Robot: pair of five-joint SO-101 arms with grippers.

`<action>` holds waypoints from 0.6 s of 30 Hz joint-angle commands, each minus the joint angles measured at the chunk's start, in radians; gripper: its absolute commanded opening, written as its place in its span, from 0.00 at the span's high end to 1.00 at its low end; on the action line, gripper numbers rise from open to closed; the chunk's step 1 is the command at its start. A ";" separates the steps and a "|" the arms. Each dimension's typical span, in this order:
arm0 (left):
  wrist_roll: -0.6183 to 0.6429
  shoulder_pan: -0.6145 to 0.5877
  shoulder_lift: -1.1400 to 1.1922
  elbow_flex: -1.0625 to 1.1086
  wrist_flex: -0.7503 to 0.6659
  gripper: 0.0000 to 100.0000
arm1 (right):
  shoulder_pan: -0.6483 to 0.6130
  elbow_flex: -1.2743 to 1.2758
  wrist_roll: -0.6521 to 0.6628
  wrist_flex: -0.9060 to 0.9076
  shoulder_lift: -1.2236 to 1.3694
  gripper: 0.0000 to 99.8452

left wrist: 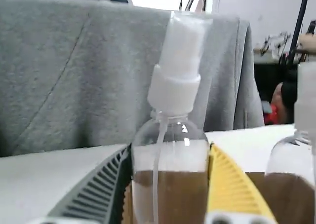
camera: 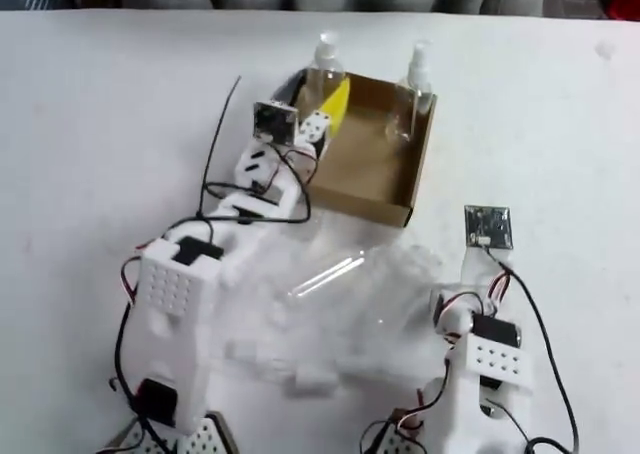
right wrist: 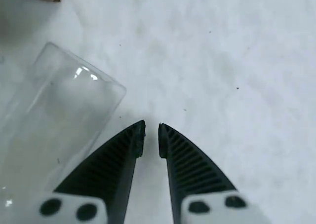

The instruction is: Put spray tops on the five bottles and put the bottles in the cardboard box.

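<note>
Left gripper [left wrist: 169, 155]: closed on a clear round plastic bottle [left wrist: 170, 135], grey finger on one side, yellow finger on the other. Right gripper [right wrist: 151, 132]: tips drawn almost together with a thin slit between them, nothing held, pointing down at the table.

White table [camera: 100, 94]: carries everything.

Brown open-topped cardboard box [camera: 380, 209]: sits toward the far side of the table. The left arm is stretched to its far left corner.

Crumpled clear plastic packaging [camera: 370, 294]: lies between the two arms, near the box's front wall and just beside the right gripper. Contents cannot be made out.

Held bottle: upright at the box's far left corner. Cannot tell whether it rests on the box floor. Its white spray top [left wrist: 177, 66] is seated, and a thin dip tube runs down inside.

Second clear bottle with a white spray top [camera: 415, 94]: stands upright in the box's far right corner, apart from the gripper.

Progress (judgement): one bottle is capped and boxed, and a second is capped and being placed. Three of five remain to be capped and boxed; they may lie in the packaging, unconfirmed.
</note>
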 commanded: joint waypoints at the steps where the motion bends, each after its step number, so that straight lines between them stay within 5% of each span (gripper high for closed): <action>1: 0.025 0.007 -0.036 0.006 -0.094 0.98 | -0.007 -0.006 0.011 -0.015 -0.010 0.99; 11: 0.025 0.004 -0.035 -0.005 0.032 0.97 | -0.007 -0.006 0.011 -0.015 -0.007 0.99; 18: 0.028 0.002 -0.013 -0.005 0.049 0.86 | -0.007 -0.005 0.011 -0.013 -0.005 0.99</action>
